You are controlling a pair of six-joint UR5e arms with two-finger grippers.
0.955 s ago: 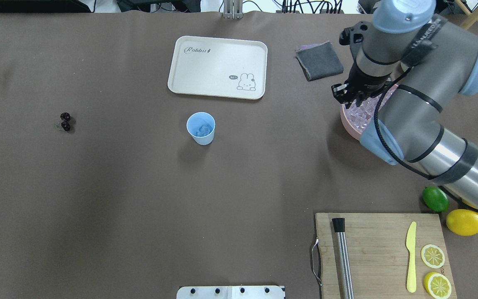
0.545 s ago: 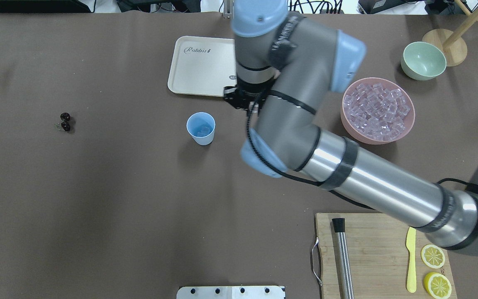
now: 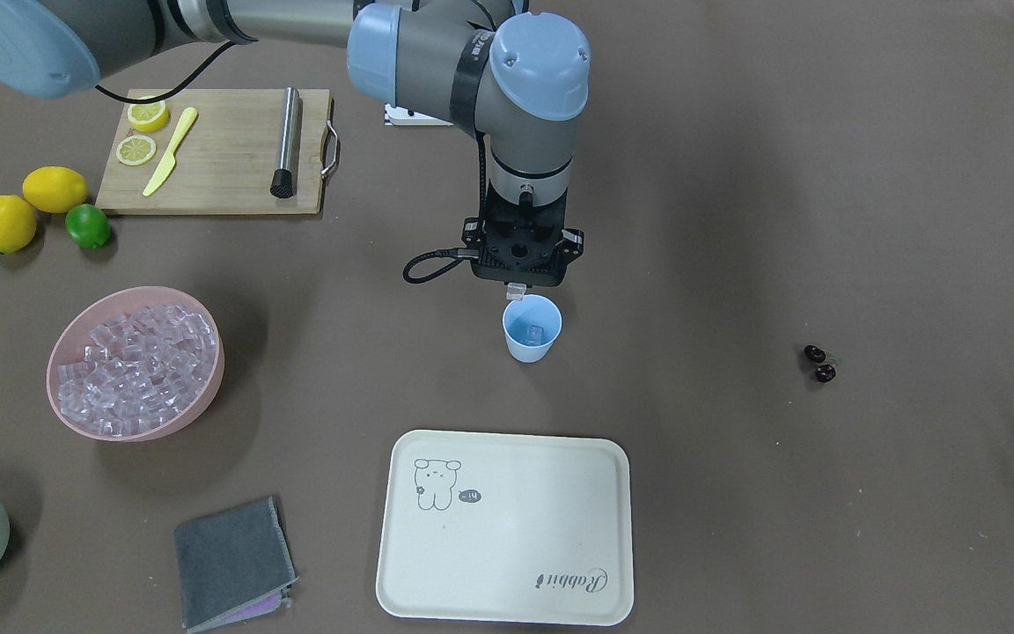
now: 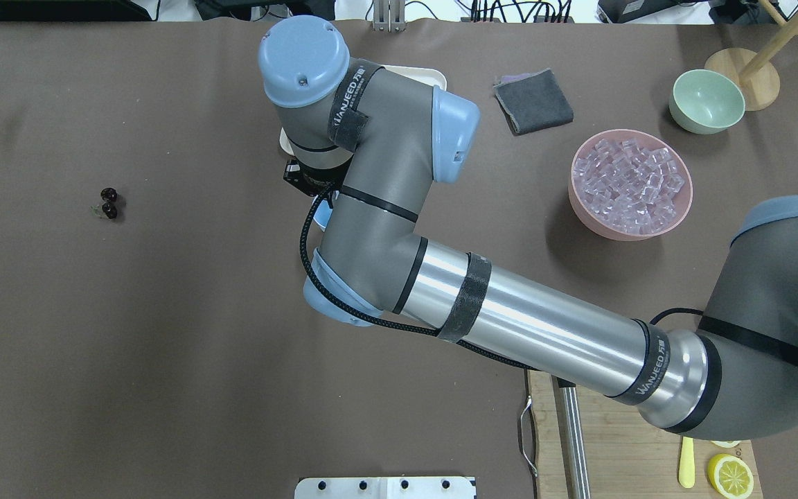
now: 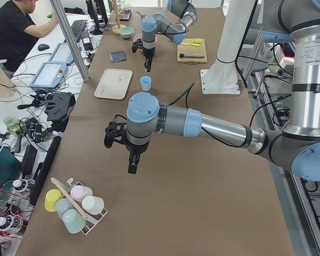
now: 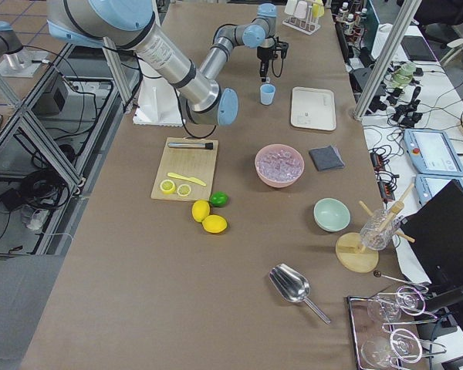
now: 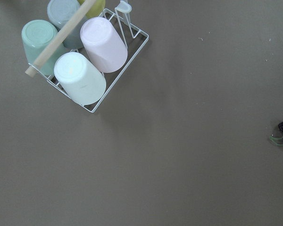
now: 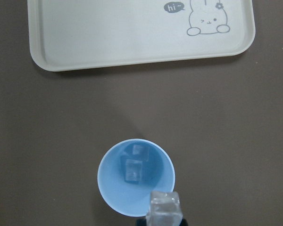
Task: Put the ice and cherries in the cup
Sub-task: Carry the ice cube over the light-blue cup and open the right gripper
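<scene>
Ice (image 3: 133,357), small clear glassy cubes, heaps a round pink plastic bowl (image 3: 204,398) well off to one side of the right gripper (image 3: 517,283), seemingly as the supply. The gripper's jaws point straight down and pinch one clear ice cube (image 8: 165,209); they hold it just above the robot-side rim of the small light-blue tapered plastic cup (image 3: 532,339), probably high enough to clear that rim. The cube has no real long axis; one flat face is turned up. The cup stands upright just below the jaws, long axis vertical, mouth toward them, with two more cubes (image 8: 133,169) at its bottom; a slight shift toward its centre looks wise before release. The tiny dark purple-black cherries (image 3: 819,363) lie well apart from the jaws on the other side, untouched, the pair side by side on the brown table (image 3: 736,220). The left gripper (image 5: 133,162) hangs beyond them, pointing down; I cannot tell whether its jaws are spread.
</scene>
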